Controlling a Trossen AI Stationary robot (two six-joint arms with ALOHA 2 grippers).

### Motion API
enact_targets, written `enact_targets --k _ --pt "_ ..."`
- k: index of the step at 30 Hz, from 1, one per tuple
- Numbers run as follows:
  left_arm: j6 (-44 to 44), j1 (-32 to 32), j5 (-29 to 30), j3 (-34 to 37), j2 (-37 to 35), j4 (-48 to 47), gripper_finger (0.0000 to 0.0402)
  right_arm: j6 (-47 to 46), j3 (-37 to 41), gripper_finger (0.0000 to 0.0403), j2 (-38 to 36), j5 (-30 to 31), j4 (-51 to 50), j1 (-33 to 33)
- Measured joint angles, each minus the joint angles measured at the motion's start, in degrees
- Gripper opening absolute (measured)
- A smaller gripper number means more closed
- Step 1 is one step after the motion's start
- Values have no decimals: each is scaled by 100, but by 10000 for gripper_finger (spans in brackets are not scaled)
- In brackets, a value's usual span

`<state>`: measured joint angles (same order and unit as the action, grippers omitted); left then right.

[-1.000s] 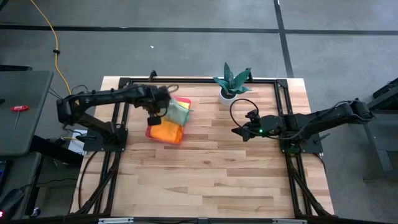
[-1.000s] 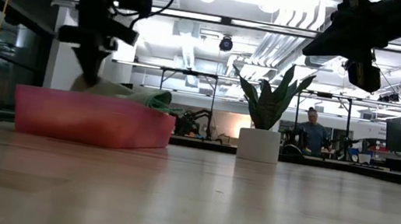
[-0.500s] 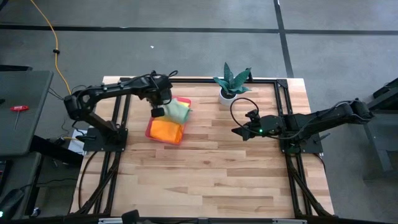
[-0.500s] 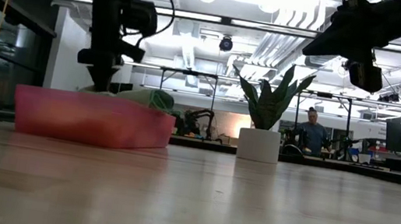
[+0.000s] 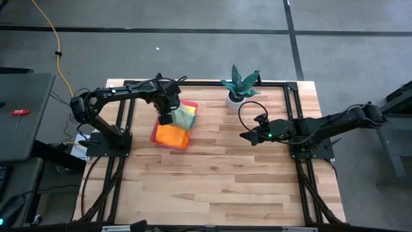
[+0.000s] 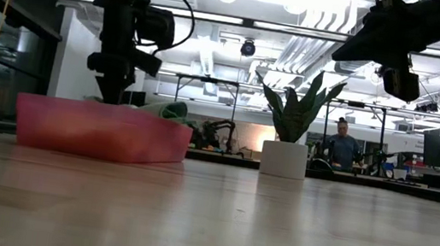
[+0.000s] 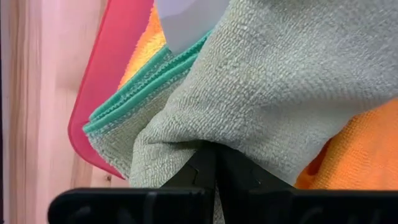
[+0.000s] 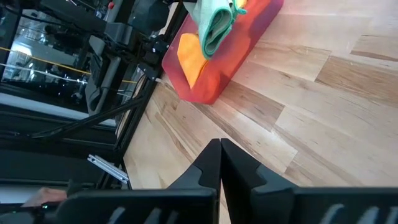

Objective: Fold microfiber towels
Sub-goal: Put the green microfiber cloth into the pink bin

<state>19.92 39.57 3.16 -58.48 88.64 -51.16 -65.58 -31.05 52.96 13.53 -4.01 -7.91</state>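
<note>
I am pinching the pale green towel [image 7: 280, 93] in my closed left gripper [image 5: 166, 118], its fold lying straight ahead of my fingertips over the pink tray [image 5: 154, 136].

The high view looks straight down from well above, taking in the whole tabletop [image 5: 212, 174], both arms and the grey floor around them. The low view sits at tabletop height and faces level across the wood into the room behind. The left wrist view is pressed very near the pale green towel [image 7: 292, 87] in the pink tray [image 7: 112, 62]. The right wrist view looks from farther off, obliquely across the planks. All four views share that tray; the high and low views also share the potted plant [image 5: 239, 86].
</note>
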Motion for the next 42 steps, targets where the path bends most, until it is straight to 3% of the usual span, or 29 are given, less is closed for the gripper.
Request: enact_targets --k 6,14,18,21,25,32,42 --pt "-10 2 397 -103 -89 -52 0 0 0 0 0 1 2 0" --pt "22 4 506 -714 -625 -41 0 -7 0 0 0 1 2 -2" --pt "-27 -34 62 -839 -815 -232 0 -2 0 0 0 1 2 0" --pt "-208 -288 -634 -774 -839 -445 0 4 0 0 -1 1 2 0" --pt "-434 -974 -972 -393 -839 -353 0 71 0 0 -1 4 2 -1" --pt "-1317 -2200 -680 441 -833 1186 0 157 0 0 -1 4 2 0" --pt "-1508 -2428 -420 533 -310 1709 0 157 0 0 -1 4 2 0"
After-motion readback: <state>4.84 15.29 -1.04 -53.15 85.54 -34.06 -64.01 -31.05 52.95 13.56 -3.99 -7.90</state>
